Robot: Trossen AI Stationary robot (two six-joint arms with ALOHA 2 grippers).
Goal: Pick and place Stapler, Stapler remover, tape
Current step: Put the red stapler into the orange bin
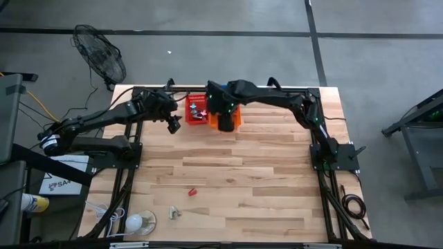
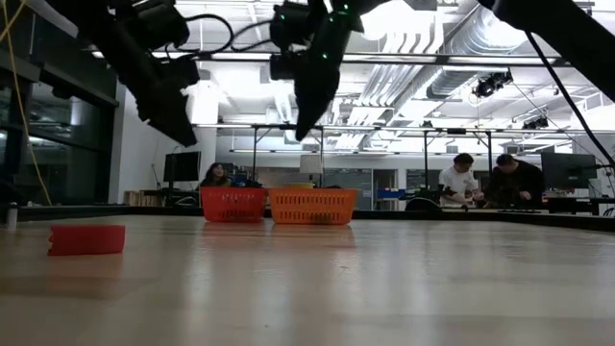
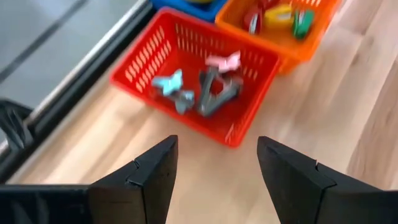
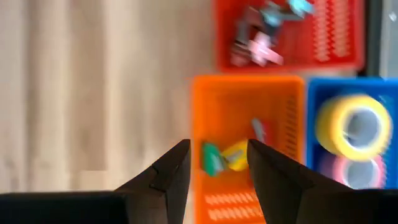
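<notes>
Red stapler [image 2: 86, 239] on table; left gripper [image 3: 214, 171] spread beside red basket [image 1: 196, 109], right gripper [image 4: 217, 167] spread over orange basket [image 4: 245, 155].

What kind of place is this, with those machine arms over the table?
Probably a robotics lab or workshop in a big industrial-style hall. Exposed ceiling ducts run overhead, people work at benches behind the wooden table, and small sorting baskets, one red basket and one orange basket, stand on it.
</notes>
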